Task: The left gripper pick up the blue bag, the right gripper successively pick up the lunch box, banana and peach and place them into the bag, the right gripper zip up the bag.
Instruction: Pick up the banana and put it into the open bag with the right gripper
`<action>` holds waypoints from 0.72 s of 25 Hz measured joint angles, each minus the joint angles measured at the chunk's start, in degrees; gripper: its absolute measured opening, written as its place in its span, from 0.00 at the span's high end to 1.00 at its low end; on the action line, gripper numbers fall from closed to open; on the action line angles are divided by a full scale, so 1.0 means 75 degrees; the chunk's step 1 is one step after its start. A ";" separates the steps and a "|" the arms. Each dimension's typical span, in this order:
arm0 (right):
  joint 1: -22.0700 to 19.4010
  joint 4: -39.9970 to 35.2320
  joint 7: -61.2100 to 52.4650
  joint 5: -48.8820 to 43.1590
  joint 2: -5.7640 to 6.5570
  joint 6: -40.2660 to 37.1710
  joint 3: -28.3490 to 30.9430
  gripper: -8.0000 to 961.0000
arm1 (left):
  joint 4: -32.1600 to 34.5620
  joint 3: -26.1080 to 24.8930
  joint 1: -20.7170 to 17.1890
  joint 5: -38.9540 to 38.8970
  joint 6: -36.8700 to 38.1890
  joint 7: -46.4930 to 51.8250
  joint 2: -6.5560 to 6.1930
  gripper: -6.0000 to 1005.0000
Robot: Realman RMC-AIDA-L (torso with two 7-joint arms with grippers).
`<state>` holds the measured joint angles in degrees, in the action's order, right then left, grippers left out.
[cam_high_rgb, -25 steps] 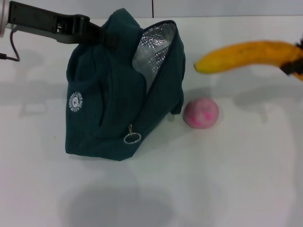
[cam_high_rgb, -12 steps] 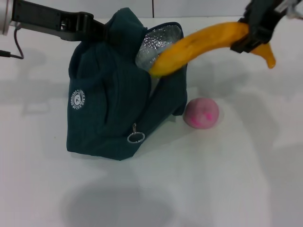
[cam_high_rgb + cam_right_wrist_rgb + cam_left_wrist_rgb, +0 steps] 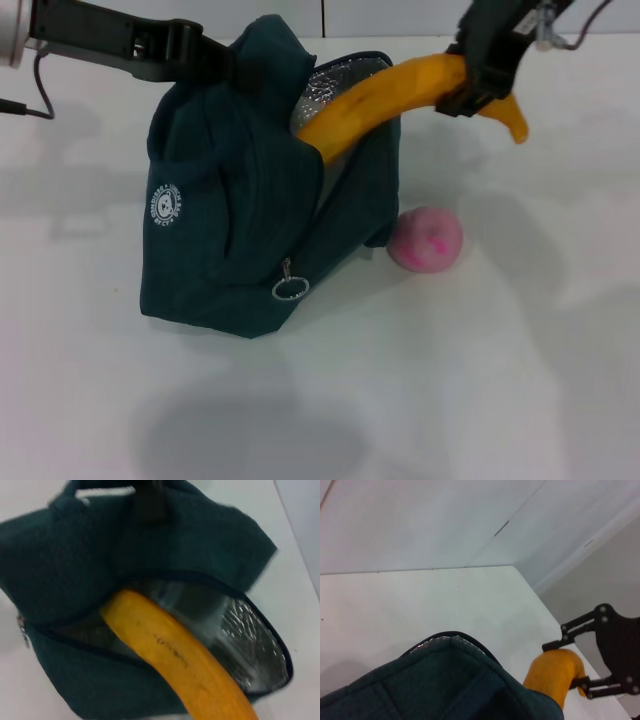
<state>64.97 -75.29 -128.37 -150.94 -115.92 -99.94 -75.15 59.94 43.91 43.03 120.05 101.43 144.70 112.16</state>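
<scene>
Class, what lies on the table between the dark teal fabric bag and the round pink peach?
Nothing: head view shows bare white table between bag and peach.

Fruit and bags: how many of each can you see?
Fruit: 2, the banana and the peach
Bags: 1, the blue bag
Total: 3

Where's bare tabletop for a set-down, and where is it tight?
Bare table lies in front of the blue bag and peach, and right of the peach. It is tight at the bag's mouth: the right gripper feeds the banana in; the left gripper holds the bag's top.
</scene>
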 joint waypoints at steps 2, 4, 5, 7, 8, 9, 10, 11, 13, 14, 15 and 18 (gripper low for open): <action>0.0082 0.0061 0.0001 0.0183 -0.0001 0.0078 -0.0147 0.51 | 0.0000 -0.0013 0.0003 0.0000 -0.0001 -0.0015 0.0003 0.95; 0.0149 0.0097 0.0001 0.0320 -0.0001 0.0134 -0.0261 0.51 | 0.0000 -0.0015 0.0004 0.0000 -0.0001 -0.0019 0.0006 0.95; 0.0188 0.0116 -0.0003 0.0409 -0.0003 0.0179 -0.0354 0.51 | 0.0000 -0.0017 0.0004 0.0000 -0.0001 -0.0021 0.0008 0.95; 0.0234 0.0160 -0.0008 0.0543 -0.0007 0.0273 -0.0527 0.51 | 0.0000 -0.0008 0.0019 0.0000 -0.0002 -0.0022 0.0023 0.95; 0.0263 0.0204 -0.0008 0.0622 -0.0009 0.0337 -0.0637 0.51 | 0.0000 0.0003 0.0029 0.0000 -0.0004 -0.0023 0.0031 0.95; 0.0285 0.0246 -0.0005 0.0686 -0.0012 0.0390 -0.0718 0.51 | 0.0000 0.0011 0.0037 0.0000 -0.0006 -0.0023 0.0041 0.95; 0.0307 0.0290 0.0002 0.0773 -0.0016 0.0445 -0.0819 0.51 | 0.0000 0.0018 0.0044 0.0000 -0.0009 -0.0024 0.0052 0.95; 0.0329 0.0322 0.0016 0.0887 -0.0019 0.0523 -0.0939 0.51 | 0.0000 0.0023 0.0045 0.0000 -0.0011 -0.0025 0.0058 0.95; 0.0356 0.0341 0.0030 0.1050 -0.0021 0.0698 -0.1189 0.51 | 0.0000 0.0028 0.0051 0.0009 -0.0013 -0.0027 0.0070 0.95; 0.0356 0.0341 0.0030 0.1050 -0.0021 0.0698 -0.1189 0.51 | 0.0000 0.0028 0.0051 0.0020 -0.0013 -0.0027 0.0073 0.95; 0.0367 0.0358 0.0043 0.1102 -0.0024 0.0763 -0.1262 0.51 | 0.0000 0.0029 0.0052 0.0033 -0.0013 -0.0027 0.0076 0.95; 0.0411 0.0458 0.0100 0.1295 -0.0033 0.0920 -0.1452 0.50 | 0.0000 0.0029 0.0052 0.0054 -0.0014 -0.0027 0.0082 0.95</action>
<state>68.06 -71.86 -127.62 -141.23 -116.17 -93.04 -86.04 59.94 44.13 43.42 120.46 101.33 144.49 112.77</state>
